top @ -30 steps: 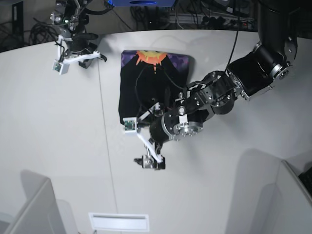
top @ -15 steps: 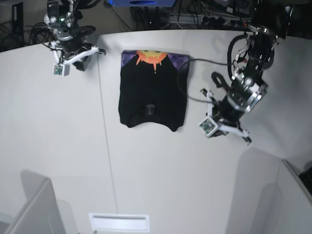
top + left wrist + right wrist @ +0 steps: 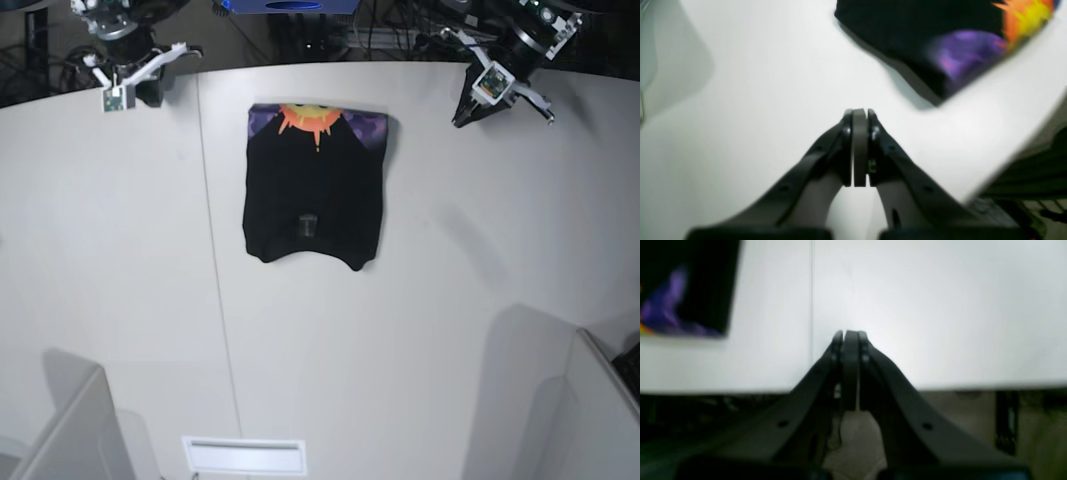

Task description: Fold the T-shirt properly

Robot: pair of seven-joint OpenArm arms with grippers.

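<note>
The black T-shirt [image 3: 312, 195] lies folded into a compact rectangle on the white table [image 3: 420, 330], its orange sun print on purple at the far edge. It also shows in the left wrist view [image 3: 927, 36] and the right wrist view [image 3: 686, 286]. My left gripper [image 3: 468, 112] is shut and empty at the table's far right edge, well right of the shirt; the left wrist view shows its jaws [image 3: 859, 115] pressed together. My right gripper [image 3: 150, 93] is shut and empty at the far left edge; the right wrist view shows it [image 3: 850, 336] closed.
A small dark tag or label [image 3: 307, 223] sits near the middle of the shirt's near edge. A seam line [image 3: 215, 260] runs down the table left of the shirt. Grey partitions stand at the near left [image 3: 70, 430] and near right [image 3: 560, 400]. Cables lie behind the table.
My left arm has pulled back from over the shirt's near edge to the far right edge. My right arm has drawn back a little to the far left. The shirt lies still.
</note>
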